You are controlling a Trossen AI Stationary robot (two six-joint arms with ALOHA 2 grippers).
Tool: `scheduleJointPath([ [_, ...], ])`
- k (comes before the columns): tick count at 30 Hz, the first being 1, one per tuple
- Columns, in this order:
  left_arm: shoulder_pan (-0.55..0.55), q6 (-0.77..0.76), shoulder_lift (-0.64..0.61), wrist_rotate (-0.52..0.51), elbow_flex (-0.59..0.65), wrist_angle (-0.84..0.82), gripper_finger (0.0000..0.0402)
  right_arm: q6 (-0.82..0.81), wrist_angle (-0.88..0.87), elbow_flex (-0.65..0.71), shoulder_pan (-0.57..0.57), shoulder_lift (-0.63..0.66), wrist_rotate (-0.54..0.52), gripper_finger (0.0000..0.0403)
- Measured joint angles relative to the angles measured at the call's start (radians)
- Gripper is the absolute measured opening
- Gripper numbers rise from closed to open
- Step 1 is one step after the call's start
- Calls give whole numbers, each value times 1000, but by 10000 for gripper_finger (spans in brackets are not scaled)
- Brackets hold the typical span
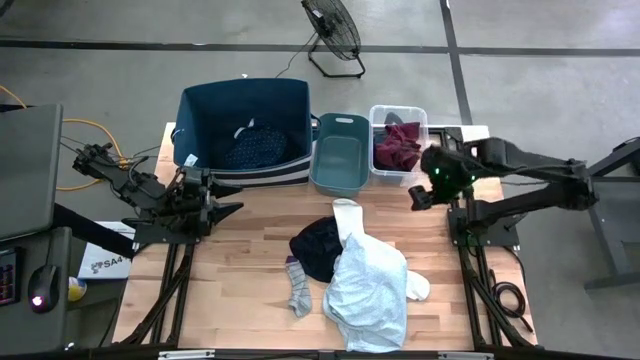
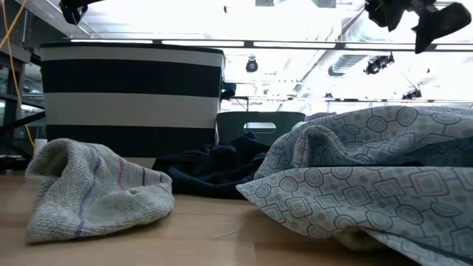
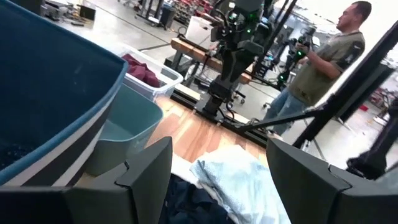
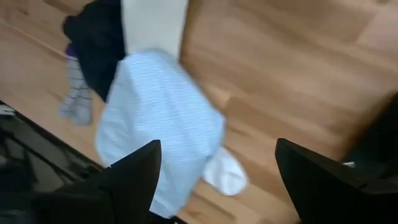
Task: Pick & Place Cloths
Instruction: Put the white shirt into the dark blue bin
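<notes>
A pale blue-white shirt (image 1: pixel 366 288) lies crumpled on the near middle of the table, over the edge of a black garment (image 1: pixel 316 246). A long white sock (image 1: pixel 347 218) sticks out from under the shirt's far end. A grey striped sock (image 1: pixel 299 291) rests flat to their left, and a second white sock (image 1: pixel 417 287) sticks out at the shirt's right. A navy dotted garment (image 1: pixel 254 148) lies in the large bin and a maroon one (image 1: pixel 397 146) in the clear bin. My left gripper (image 1: pixel 232 207) hangs open at the table's left. My right gripper (image 1: pixel 418 198) hovers open above the bare wood right of the pile, empty.
Three containers line the far edge: a large navy striped bin (image 1: pixel 245 105), a teal bin (image 1: pixel 337 160) and a clear bin (image 1: pixel 400 115). A person (image 3: pixel 323 62) stands beyond the table's right side. Bare wood (image 1: pixel 230 270) lies left of the pile.
</notes>
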State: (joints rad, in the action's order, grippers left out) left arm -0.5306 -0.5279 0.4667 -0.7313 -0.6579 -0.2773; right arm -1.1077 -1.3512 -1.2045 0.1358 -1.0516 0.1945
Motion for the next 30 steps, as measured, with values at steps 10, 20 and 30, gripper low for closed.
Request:
scheduleJointPath([
  [10,0,0,0,99,0,-54,255,-359,253,0,-379,-129,-113,305],
  [20,0,0,0,123,0,-93,255,-455,519,0,-576,-379,-90,305],
  [30,0,3,0,143,0,-93,255,-927,714,0,-669,-533,-43,305],
])
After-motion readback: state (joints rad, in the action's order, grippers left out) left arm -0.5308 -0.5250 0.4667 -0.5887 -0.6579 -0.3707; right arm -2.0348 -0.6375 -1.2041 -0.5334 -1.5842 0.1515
